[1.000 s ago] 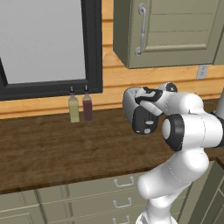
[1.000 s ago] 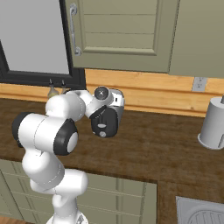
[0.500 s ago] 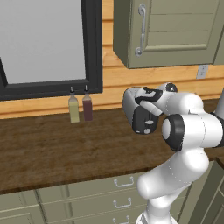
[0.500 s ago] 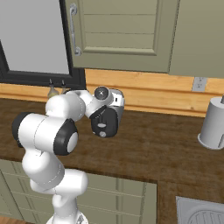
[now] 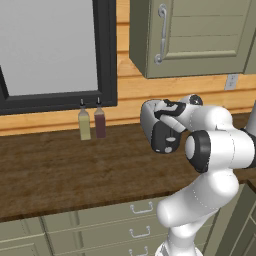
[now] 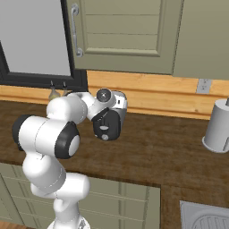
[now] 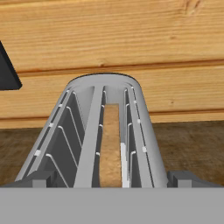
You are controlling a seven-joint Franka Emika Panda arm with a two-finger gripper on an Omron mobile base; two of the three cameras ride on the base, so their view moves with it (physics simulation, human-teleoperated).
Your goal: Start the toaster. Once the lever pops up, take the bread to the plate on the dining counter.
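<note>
In the hand view the silver-grey toaster (image 7: 140, 131) lies straight ahead, its two long slots running away toward the wood-panelled wall. The tan-brown bread (image 7: 109, 144) stands down in the right-hand slot; the left slot looks empty. My gripper (image 7: 112, 178) is open, its dark fingertips (image 7: 38, 178) standing wide at either side of the toaster's near end, with nothing between them. From the base views the hand (image 5: 161, 135) hovers over the wood counter near the wall, with the toaster in view beneath it. The plate and the dining counter are out of view.
Two small bottles (image 5: 85, 125) (image 5: 100, 122) stand against the wall under a black-framed window (image 5: 105, 55). A grey cylinder (image 6: 218, 127) sits at the far right, a sink corner (image 6: 205, 217) below it. Upper cabinets (image 5: 200, 35) hang above; the counter (image 5: 65, 175) has drawers beneath.
</note>
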